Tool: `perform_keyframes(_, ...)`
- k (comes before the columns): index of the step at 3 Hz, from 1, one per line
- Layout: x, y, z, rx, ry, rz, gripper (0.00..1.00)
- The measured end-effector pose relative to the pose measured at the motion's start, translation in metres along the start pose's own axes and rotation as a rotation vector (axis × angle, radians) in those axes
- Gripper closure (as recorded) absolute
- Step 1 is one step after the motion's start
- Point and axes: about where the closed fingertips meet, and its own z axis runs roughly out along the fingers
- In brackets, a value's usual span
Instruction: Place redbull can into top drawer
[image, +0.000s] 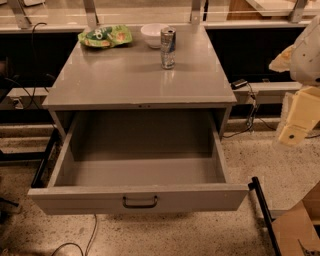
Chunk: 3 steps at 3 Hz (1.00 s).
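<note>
The redbull can (168, 48), slim and silver with blue patches, stands upright on the grey cabinet top (125, 80) towards the back, right of centre. The top drawer (75, 201) is pulled wide open below it and its inside is bare. A dark bar handle (140, 201) sits at the centre of the front panel. My gripper (295, 120), a cream-coloured part with the arm above it, hangs at the right edge of the view beside the cabinet, well above the drawer opening. It is well to the right of the can and holds nothing that I can see.
A white bowl (154, 35) stands just left of and behind the can. A green snack bag (105, 36) lies at the back left of the top. A black frame bar (262, 210) and a cardboard box (300, 227) are on the floor at the right. Cables run along the floor.
</note>
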Motion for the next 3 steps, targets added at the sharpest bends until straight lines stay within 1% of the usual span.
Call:
perform_keyframes(1,-0.001,-0.001,-0.001,0.007,-0.004,0.0,0.0)
perform_keyframes(2,-0.011,-0.036,0.011,0.052,-0.079,0.015,0.0)
perform_keyframes(3,-0.033,-0.096,0.035,0.1,-0.204,0.052,0.0)
